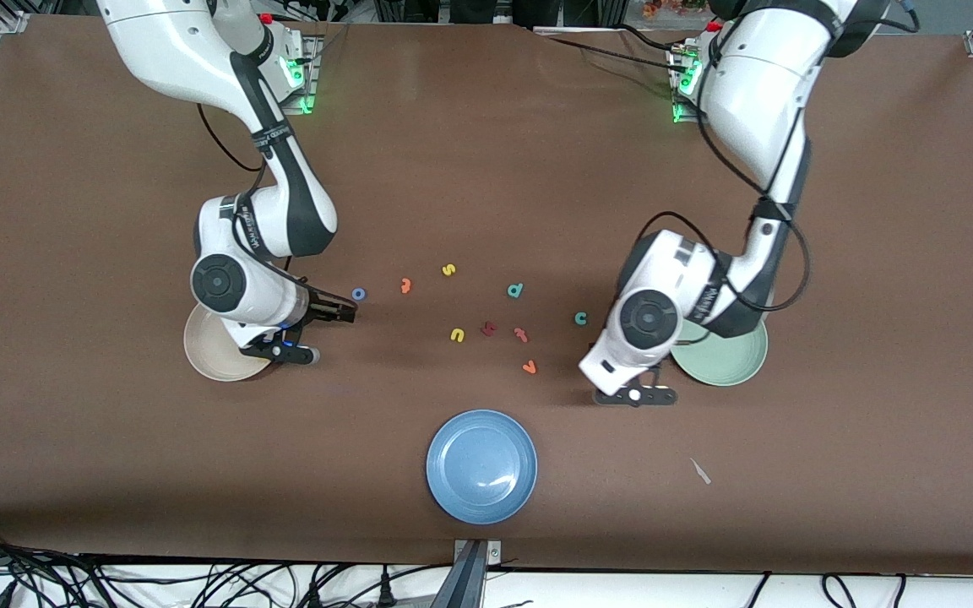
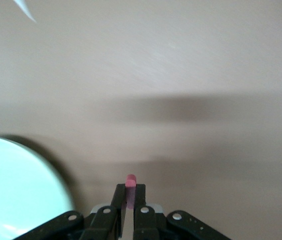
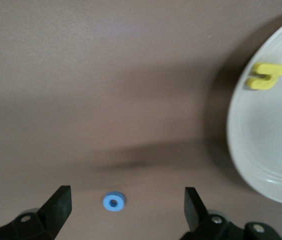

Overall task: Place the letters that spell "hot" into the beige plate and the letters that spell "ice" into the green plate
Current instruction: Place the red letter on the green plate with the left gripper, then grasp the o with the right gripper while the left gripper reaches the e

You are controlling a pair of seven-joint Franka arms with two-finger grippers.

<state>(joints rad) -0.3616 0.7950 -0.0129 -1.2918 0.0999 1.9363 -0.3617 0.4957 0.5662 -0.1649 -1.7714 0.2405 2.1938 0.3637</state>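
Observation:
My right gripper (image 1: 350, 311) (image 3: 127, 200) is open and low over the table beside the beige plate (image 1: 214, 350) (image 3: 271, 150). The blue "o" (image 1: 358, 294) (image 3: 113, 202) lies on the table between its fingers, untouched. A yellow "h" (image 3: 266, 76) lies in the beige plate. My left gripper (image 1: 634, 394) (image 2: 130, 187) is shut on a pinkish-red bar, the "i" (image 2: 130, 181), over the table next to the green plate (image 1: 727, 359) (image 2: 16, 195). A teal "c" (image 1: 580, 317) and a small orange letter (image 1: 405, 285) lie on the table.
Loose letters lie mid-table: yellow "s" (image 1: 448, 269), teal "d" (image 1: 515, 290), yellow "n" (image 1: 457, 335), a dark red letter (image 1: 489, 328), a pinkish-red one (image 1: 521, 334), orange "v" (image 1: 529, 366). A blue plate (image 1: 481, 465) sits nearest the camera, with a white scrap (image 1: 700, 471) beside it.

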